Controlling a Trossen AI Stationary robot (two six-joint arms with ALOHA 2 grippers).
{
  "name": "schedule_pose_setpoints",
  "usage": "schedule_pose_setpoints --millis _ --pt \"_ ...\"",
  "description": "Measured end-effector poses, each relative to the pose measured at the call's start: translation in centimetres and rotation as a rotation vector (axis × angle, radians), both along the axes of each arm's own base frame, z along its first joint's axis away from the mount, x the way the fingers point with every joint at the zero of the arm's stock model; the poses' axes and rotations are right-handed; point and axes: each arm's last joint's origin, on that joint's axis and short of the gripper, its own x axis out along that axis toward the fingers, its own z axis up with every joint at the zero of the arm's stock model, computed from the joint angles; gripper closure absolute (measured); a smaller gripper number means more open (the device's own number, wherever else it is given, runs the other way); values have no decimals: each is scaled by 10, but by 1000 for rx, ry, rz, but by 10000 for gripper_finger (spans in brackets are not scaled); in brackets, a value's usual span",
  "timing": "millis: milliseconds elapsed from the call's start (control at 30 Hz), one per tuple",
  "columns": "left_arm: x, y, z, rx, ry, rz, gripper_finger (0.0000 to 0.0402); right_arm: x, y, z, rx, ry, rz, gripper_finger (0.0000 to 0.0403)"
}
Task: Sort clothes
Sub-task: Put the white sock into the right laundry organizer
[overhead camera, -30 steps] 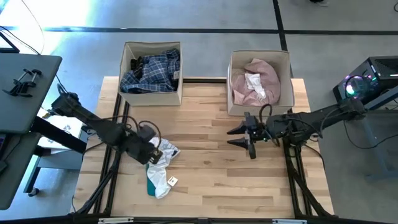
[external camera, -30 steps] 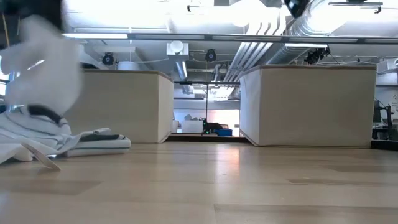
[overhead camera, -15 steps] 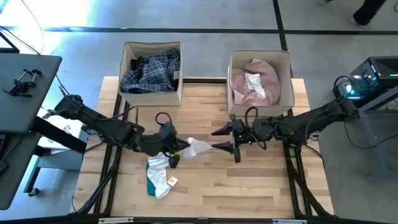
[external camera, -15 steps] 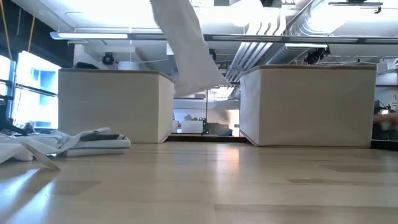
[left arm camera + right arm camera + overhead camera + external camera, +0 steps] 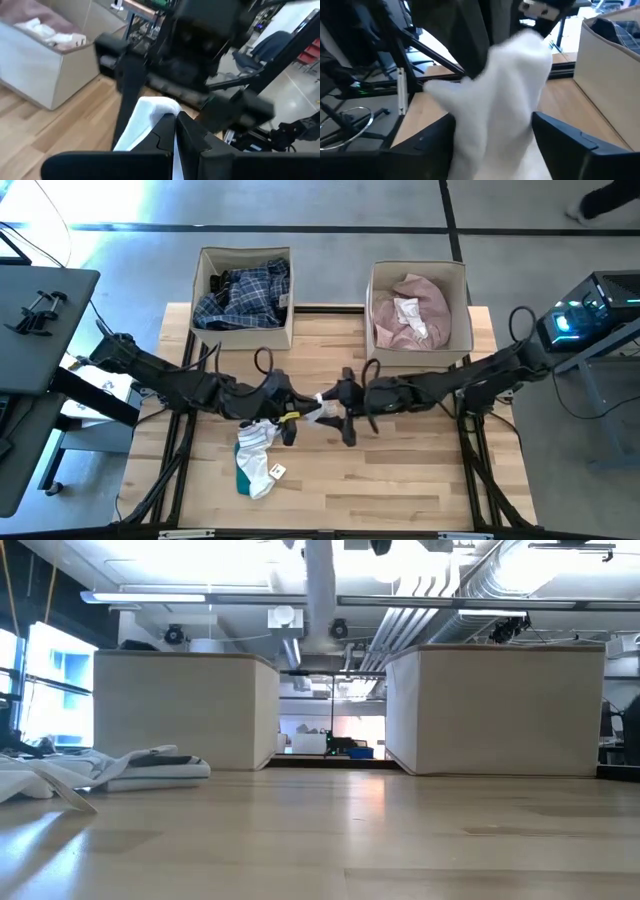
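My left gripper [image 5: 300, 414] is above the middle of the table, shut on a white sock [image 5: 322, 409]. In the low view the sock [image 5: 320, 590] hangs straight down, well clear of the tabletop. My right gripper [image 5: 346, 406] is open right next to it, one finger on each side of the sock [image 5: 507, 95]; I cannot tell whether they touch it. More white and teal socks [image 5: 256, 460] lie in a small heap on the table near the front left. My left gripper pinches the white sock between its two fingers at the sock's upper part [image 5: 157, 112]. The fingers come roughly level from the table's left. The sock hangs slack below them, lifted clear of the table.
A beige box at the back left [image 5: 205, 330] holds a blue-white plaid shirt [image 5: 240, 295]. A beige box at the back right [image 5: 372, 345] holds a pale pink shirt [image 5: 415, 310]. Bare wood lies in front of both boxes and along the near edge.
My left gripper has lifted the white sock off the heap and carried it toward the table's right to the middle; the sock now hangs clear. My right gripper, open, has moved toward the table's left until its fingers flank the sock.
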Motion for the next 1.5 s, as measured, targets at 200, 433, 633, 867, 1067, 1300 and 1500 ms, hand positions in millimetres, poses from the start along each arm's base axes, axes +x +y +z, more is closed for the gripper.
schedule_pose_setpoints --millis 200,433,633,867,1067,1300,1500 --pt "0 0 1 2 -13 -3 401 9 2 5 -2 0 -8 256" --pt "-4 2 3 -10 -7 10 379 6 3 15 -31 98 -12 391" --pt "-26 8 1 -54 131 44 320 -6 0 43 -123 259 -102 396" --pt "-46 9 -17 -114 333 134 294 -39 -25 94 -303 467 -290 399" --pt "-53 2 -26 -77 390 200 293 -83 -77 139 -478 636 -540 398" --pt "-55 1 -26 -37 383 233 293 -126 -159 153 -472 770 -769 400" --pt "-55 1 -28 -33 386 235 293 -144 -235 125 -269 837 -789 400"
